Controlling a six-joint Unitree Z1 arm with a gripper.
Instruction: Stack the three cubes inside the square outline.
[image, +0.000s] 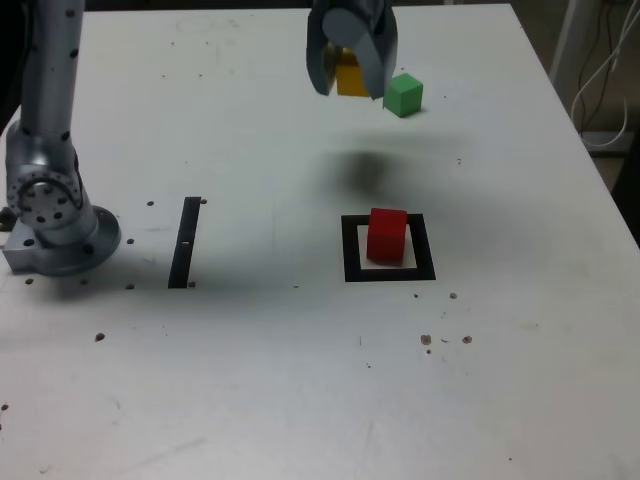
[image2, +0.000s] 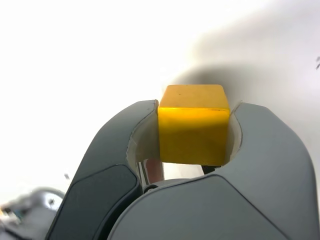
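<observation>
Cubes number three, one of each colour: the red cube (image: 387, 234) stands inside the single square outline (image: 389, 270) right of centre, the green cube (image: 404, 95) sits upper right on the counter (image: 300, 380), and the yellow cube (image2: 193, 124) is clamped between the jaws of the gripper (image: 350, 75), lifted at the top centre.

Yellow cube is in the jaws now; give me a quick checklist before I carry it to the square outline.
1. Grip: gripper jaws press both sides of the yellow cube: ok.
2. Cube clear of the table: shadow lies apart from it in the exterior view, looks lifted: ok.
3. Red cube inside the square outline: ok.
4. Red cube's top bare for stacking: ok.
5. Red cube square to the outline: cannot tell.
6. Green cube close beside the gripper, clearance: cannot tell.
</observation>
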